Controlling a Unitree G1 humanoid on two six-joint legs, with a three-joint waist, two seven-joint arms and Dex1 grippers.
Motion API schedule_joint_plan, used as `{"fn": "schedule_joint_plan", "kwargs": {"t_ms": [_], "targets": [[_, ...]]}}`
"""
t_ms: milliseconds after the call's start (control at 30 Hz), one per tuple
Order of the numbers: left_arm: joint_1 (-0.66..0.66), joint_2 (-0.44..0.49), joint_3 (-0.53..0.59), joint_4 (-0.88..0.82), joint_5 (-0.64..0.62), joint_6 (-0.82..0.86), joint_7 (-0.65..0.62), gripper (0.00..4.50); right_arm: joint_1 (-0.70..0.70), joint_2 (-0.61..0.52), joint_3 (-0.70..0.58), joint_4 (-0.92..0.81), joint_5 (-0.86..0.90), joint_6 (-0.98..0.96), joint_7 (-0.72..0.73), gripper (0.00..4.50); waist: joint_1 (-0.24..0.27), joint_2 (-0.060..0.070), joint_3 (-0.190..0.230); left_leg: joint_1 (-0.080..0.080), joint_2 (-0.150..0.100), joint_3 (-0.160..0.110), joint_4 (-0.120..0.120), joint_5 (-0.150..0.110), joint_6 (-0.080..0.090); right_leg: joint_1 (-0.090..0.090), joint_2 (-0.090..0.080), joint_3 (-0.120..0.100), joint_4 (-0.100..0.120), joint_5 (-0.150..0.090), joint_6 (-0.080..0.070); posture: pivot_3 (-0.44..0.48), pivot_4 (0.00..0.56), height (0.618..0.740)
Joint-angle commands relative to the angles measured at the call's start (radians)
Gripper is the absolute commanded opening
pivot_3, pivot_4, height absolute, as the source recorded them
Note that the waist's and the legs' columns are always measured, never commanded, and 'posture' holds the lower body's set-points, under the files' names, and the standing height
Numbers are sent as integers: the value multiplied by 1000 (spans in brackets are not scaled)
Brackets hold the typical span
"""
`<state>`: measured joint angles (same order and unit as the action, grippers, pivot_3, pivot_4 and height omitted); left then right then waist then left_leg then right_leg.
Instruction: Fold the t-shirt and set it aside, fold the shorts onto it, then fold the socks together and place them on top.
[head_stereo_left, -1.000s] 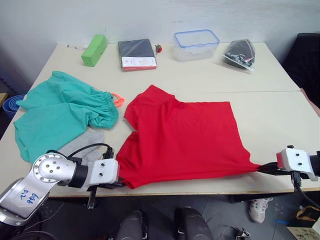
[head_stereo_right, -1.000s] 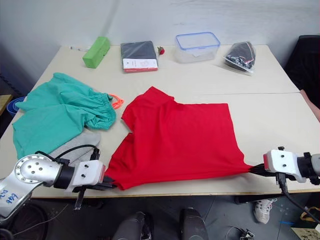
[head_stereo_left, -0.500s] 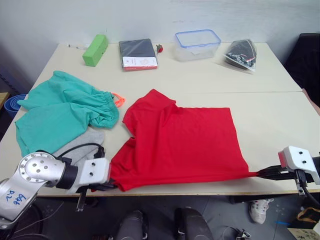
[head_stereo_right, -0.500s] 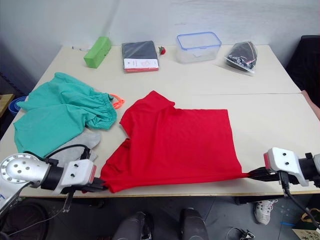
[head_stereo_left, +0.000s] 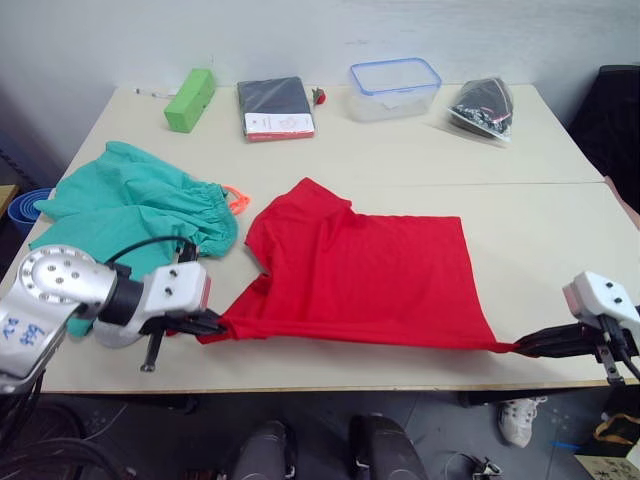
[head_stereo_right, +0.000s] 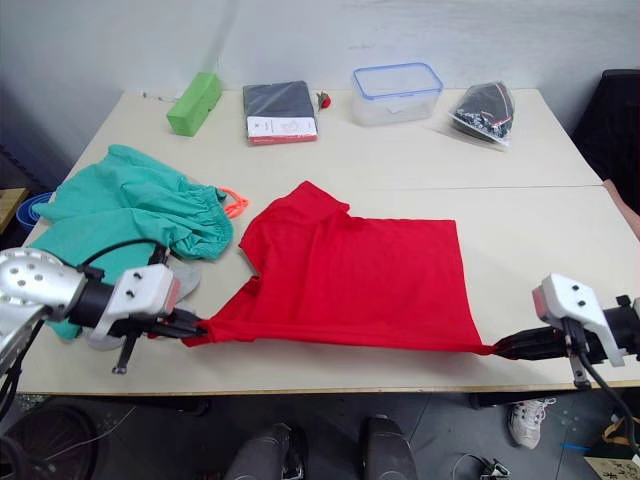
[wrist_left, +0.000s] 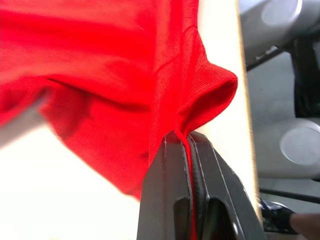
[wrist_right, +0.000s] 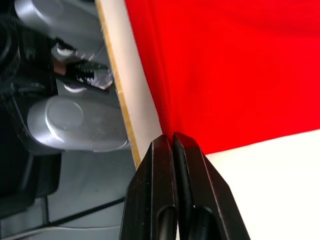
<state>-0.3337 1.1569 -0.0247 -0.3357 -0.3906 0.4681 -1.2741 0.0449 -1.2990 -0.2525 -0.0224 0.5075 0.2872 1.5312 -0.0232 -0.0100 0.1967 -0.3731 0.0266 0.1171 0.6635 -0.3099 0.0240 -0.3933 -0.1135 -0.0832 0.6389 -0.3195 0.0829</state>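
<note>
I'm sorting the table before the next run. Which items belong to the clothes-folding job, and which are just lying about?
Part of the job:
- t-shirt, pinched at its near corners by the left tool and right tool
- shorts
- socks

Lying about:
- green block
- dark packet
- clear lidded box
- dark bag

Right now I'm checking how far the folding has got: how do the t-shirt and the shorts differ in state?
The t-shirt is red and pulled taut, its near hem pinched at one corner by the left gripper and at the other by the right gripper; the shorts are teal-green, loosely bunched and untouched. The t-shirt sits mid-table, the shorts at the robot's left. Both lie unfolded on the table.
</note>
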Motion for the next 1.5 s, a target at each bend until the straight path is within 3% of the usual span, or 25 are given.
{"fn": "schedule_joint_plan", "kwargs": {"t_ms": [33,367,433,533,733,800,900,1033,1167,1333,1500], "targets": [[-5,23,4,-7,-16,20,-47,0,16,-30,-39,12,-19,-1,52,19,-2,0,0,0,0,0,0,0,0,0,0,0,0,0,0,0,150,740],[183,-28,22,-148,11,30,71,0,114,61,-111,-110,-43,-50,-51,19,2,-1,1,-1,0,2,1,-2,0,0,1,1,-2,0,1,0,150,740],[209,-44,36,-170,-7,64,102,436,129,66,-125,-136,-32,-20,-54,0,6,-1,1,-1,0,2,1,-1,1,0,1,2,-2,1,2,0,150,740],[281,-37,97,-197,-50,106,102,1187,163,62,-166,-170,-14,15,-37,642,13,-1,1,0,0,1,1,0,1,0,1,2,-1,1,2,0,150,740],[382,-41,277,-214,-148,164,85,3032,187,49,-271,-211,36,105,11,2655,19,-1,1,0,1,1,0,-1,0,-1,1,2,-2,0,0,0,150,740],[331,-60,330,-171,-209,219,115,3701,127,48,-296,-235,128,198,-12,3383,20,-1,1,0,2,1,0,-1,0,0,1,2,-2,0,0,0,150,740],[214,-87,321,-79,-220,268,187,4500,22,55,-275,-272,230,298,-67,4390,22,0,1,1,2,1,0,-1,1,0,1,2,-2,1,-1,0,150,740],[-7,-176,183,98,-144,346,329,4500,-110,98,-181,-349,317,359,-135,4482,24,0,0,0,1,-1,-1,-1,3,-1,1,1,-2,1,-2,0,150,740],[-140,-237,60,193,-109,371,323,4500,-230,183,-75,-389,293,341,-241,4482,21,-1,0,-2,0,0,-1,0,-1,-2,1,0,-2,2,0,0,150,740],[-232,-284,-82,318,0,298,299,4500,-273,238,-10,-406,252,318,-294,4482,23,-2,1,-4,-1,3,1,-1,0,-4,2,0,-2,3,1,0,150,740],[-268,-326,-153,395,49,261,259,4500,-285,263,11,-423,246,310,-323,4482,24,-3,1,-6,-1,3,2,-1,1,-4,2,0,-2,3,1,0,150,740]]}}
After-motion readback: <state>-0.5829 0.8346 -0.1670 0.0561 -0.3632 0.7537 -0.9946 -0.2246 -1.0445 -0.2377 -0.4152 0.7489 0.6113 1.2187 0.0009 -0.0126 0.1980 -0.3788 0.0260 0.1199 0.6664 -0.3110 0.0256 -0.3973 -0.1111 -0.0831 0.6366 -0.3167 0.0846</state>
